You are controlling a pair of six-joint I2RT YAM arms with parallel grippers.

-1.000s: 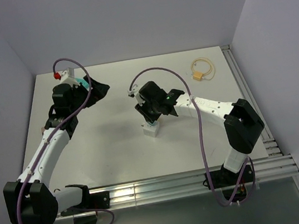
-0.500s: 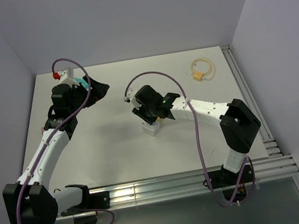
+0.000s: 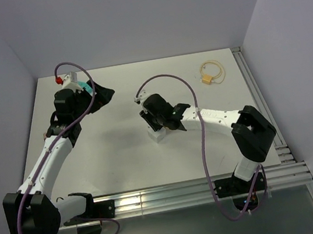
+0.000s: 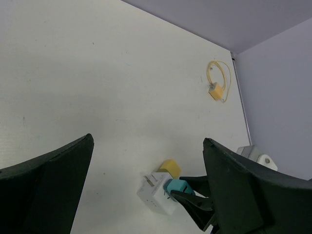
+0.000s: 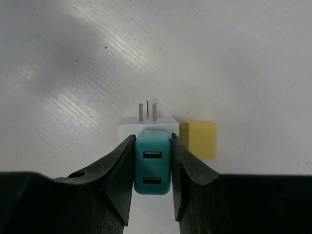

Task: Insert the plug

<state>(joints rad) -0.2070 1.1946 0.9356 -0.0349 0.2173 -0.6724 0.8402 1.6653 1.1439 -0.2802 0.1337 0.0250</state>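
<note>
Teal plug (image 5: 152, 163) tight in right hand (image 5: 152, 141), against white adapter (image 5: 146, 123); left hand (image 4: 147, 141) wide.

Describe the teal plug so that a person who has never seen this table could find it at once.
Go to the middle of the pale table, where the right gripper reaches down. Its black fingers are shut on the teal plug, which meets a white adapter beside a yellow block. The plug is teal, with two USB ports on its face.
</note>
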